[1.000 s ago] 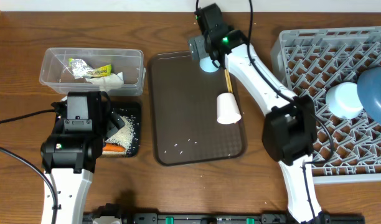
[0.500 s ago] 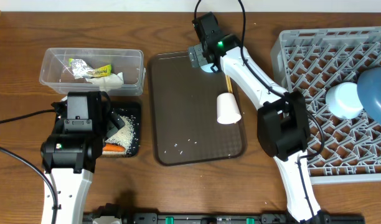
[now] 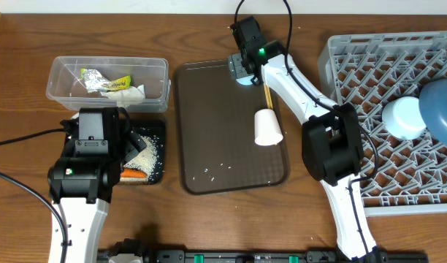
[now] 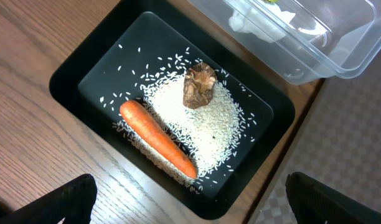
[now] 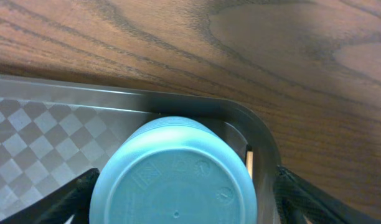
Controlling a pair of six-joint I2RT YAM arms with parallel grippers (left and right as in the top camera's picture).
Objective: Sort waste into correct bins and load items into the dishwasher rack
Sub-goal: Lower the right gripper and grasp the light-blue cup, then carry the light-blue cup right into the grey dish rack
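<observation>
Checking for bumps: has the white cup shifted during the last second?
No. The white cup lies in the same spot by the brown tray's right rim.

Nothing reads clearly. Small moulded symbols stand on the upturned base of the light blue cup (image 5: 175, 180), illegible; print on the wrapper (image 3: 118, 84) is too small.

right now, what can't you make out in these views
light blue cup: right wrist view shows only its base; overhead, the right gripper covers most of it
wooden chopsticks: overhead, upper ends under the right arm, lower ends behind the white cup
black tray: overhead, the left arm hides its left part
dishwasher rack: cut off by the overhead view's right edge
</observation>
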